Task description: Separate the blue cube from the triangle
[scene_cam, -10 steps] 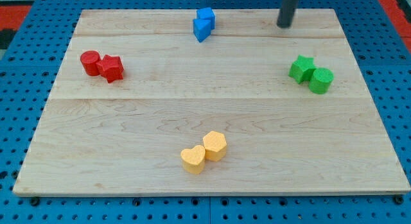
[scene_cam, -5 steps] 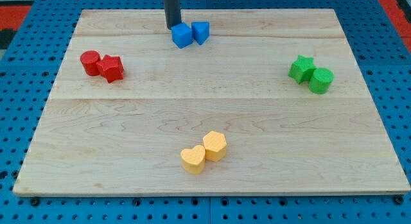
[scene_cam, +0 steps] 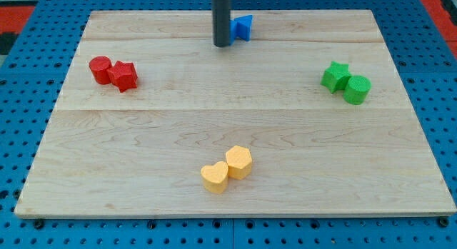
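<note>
Landmark: the wooden board (scene_cam: pixel 235 135). Left edge: red cylinder (scene_cam: pixel 100 69) touching another red block (scene_cam: pixel 124 76). Top edge: my tip (scene_cam: pixel 222 44), holding nothing, just left of a blue block (scene_cam: pixel 243 26), shape unclear. Bottom centre: two yellow blocks (scene_cam: pixel 227 170). Right edge: green star (scene_cam: pixel 334 75), green cylinder (scene_cam: pixel 357 89).

— Inspector: What do you have on the wooden board (scene_cam: pixel 235 128)?

— Operator: I see a red cylinder (scene_cam: pixel 100 68) touching a red block (scene_cam: pixel 124 76) near the left edge. Near the right edge, a green star (scene_cam: pixel 334 75) touches a green cylinder (scene_cam: pixel 357 89).

— Inspector: And the bottom edge?

— Operator: A yellow heart (scene_cam: pixel 214 178) against a yellow hexagon (scene_cam: pixel 239 162), near the middle. Blue pegboard (scene_cam: pixel 28 78) surrounds the board.
</note>
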### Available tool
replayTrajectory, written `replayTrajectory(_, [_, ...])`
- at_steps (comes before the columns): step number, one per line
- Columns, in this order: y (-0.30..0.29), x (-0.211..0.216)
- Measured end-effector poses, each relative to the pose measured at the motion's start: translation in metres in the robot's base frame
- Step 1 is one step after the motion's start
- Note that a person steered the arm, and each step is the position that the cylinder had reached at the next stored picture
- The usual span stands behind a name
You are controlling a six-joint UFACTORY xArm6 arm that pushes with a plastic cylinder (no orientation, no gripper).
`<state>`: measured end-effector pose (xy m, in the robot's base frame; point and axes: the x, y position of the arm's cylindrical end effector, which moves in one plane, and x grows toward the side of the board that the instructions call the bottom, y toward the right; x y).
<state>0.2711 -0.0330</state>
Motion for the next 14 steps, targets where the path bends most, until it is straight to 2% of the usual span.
replayTrajectory(1, [-0.029,-0.027])
replayTrajectory(2, [0.000,-0.054])
replayTrajectory(3, [0.060,-0.023])
replayTrajectory(4, [0.074,0.028])
replayTrajectory(5, [0.067,0.010])
replayTrajectory(6, [0.012,-0.006])
replayTrajectory(7, [-0.011,0.043])
replayTrajectory(8, [0.020,0.077])
replayTrajectory(9, [0.054,0.091])
replayTrajectory(10, [0.003,0.075])
replayTrajectory(12, [0.101,0.063])
replayTrajectory(13, [0.128,0.053])
replayTrajectory(14, [0.136,0.025])
